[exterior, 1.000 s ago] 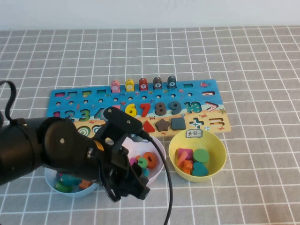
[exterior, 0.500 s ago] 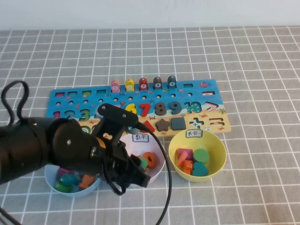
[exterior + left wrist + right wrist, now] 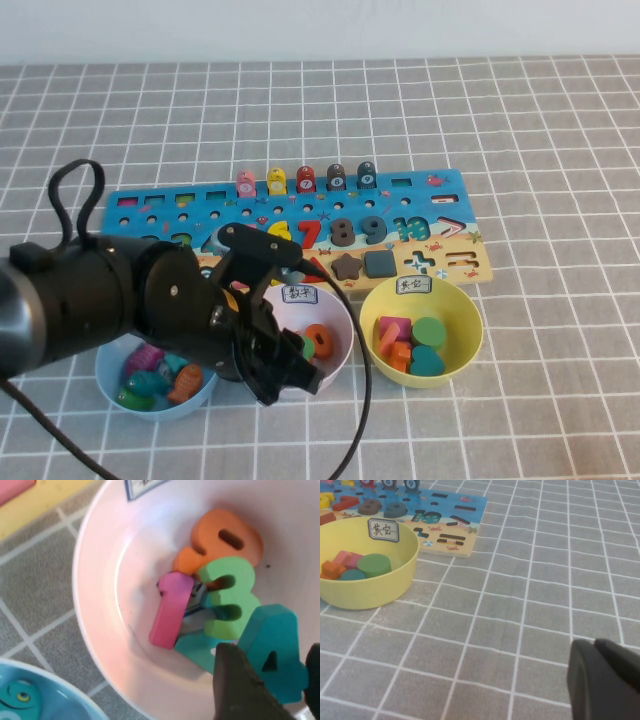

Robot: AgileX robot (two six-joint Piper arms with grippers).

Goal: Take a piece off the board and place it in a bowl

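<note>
In the high view, the left arm reaches over the near left part of the desk (image 3: pixel 540 120), its dark bulk covering the near left edge of the pink bowl (image 3: pixel 337 318). The left pincer (image 3: pixel 290 372) sits low over that bowl's near rim. The bowl stands just near of the board (image 3: pixel 440 215), between the light blue bowl (image 3: pixel 112 385) on the left and the yellow bowl (image 3: pixel 462 310) on the right. An orange ring-shaped numeral (image 3: pixel 320 340) shows inside the pink bowl. The board lies across the middle of the desk, with coloured numerals along it and pegs on its far edge.

In the left wrist view, the left pincer (image 3: pixel 272 685) is clamped on the piece (image 3: pixel 272 647), a teal "4", with dark fingers (image 3: pixel 235 685) on either side of it. The piece is inside the pink bowl (image 3: pixel 105 580), just above or touching the other pieces; I cannot tell which. Beside it lie a green "3" (image 3: pixel 227 595), a pink "1" (image 3: pixel 171 609) and an orange numeral (image 3: pixel 225 537). A corner of the light blue bowl (image 3: pixel 30 695) shows nearby.

In the right wrist view, the right pincer (image 3: pixel 605 680) hangs over bare desk (image 3: pixel 520 605), well right of the yellow bowl (image 3: pixel 385 580); it is shut, with nothing in it. The board's right end (image 3: pixel 450 525) lies beyond the bowl.
</note>
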